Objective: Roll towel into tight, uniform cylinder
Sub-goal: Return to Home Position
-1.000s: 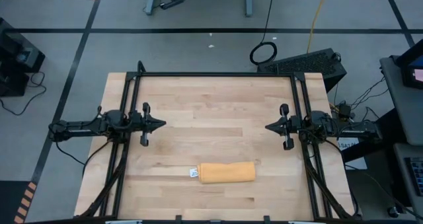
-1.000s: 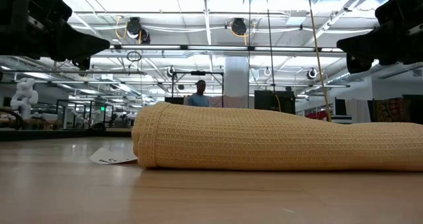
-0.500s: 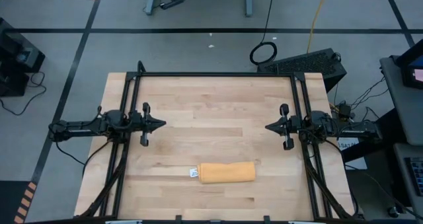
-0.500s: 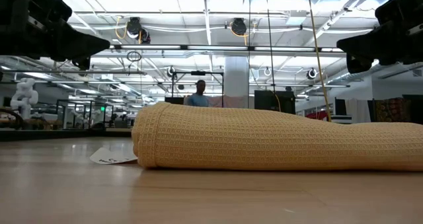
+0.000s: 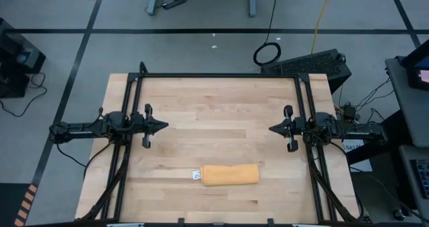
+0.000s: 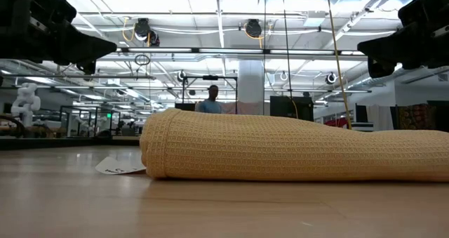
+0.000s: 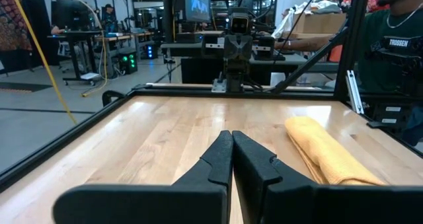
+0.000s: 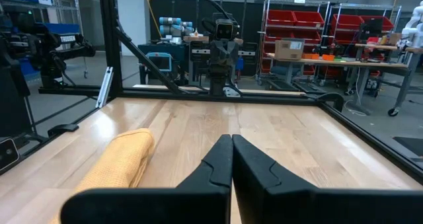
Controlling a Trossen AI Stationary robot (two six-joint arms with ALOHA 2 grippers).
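Change since earlier: nothing has moved; both arms and the towel (image 5: 230, 175) are in the same places as one second ago.
Towel position: it lies rolled on the table (image 5: 214, 100), in the half near the front edge, about midway between the two sides, and nothing touches it.
Towel shape: a short cylinder lying crosswise; in the low view the end beside the white label (image 5: 196, 175) stands a little higher than the other end, so I judge the roll not fully even.
Label: it sticks out flat on the wood at the roll's left end, probably because that edge was wound in last.
Left gripper (image 5: 163, 126): pulled back to the left side of the table, well apart from the towel, fingers pressed together with nothing between them.
Right gripper (image 5: 273, 128): the mirror pose at the right side, tips also closed together and empty.
Why they are held so: both point inward at each other over bare wood, which looks like a parked rest pose and leaves the roll undisturbed.
Task stage: the rolling appears done; the arms are already back and standing still.
Background: a person (image 6: 212, 97) stands far behind the table.
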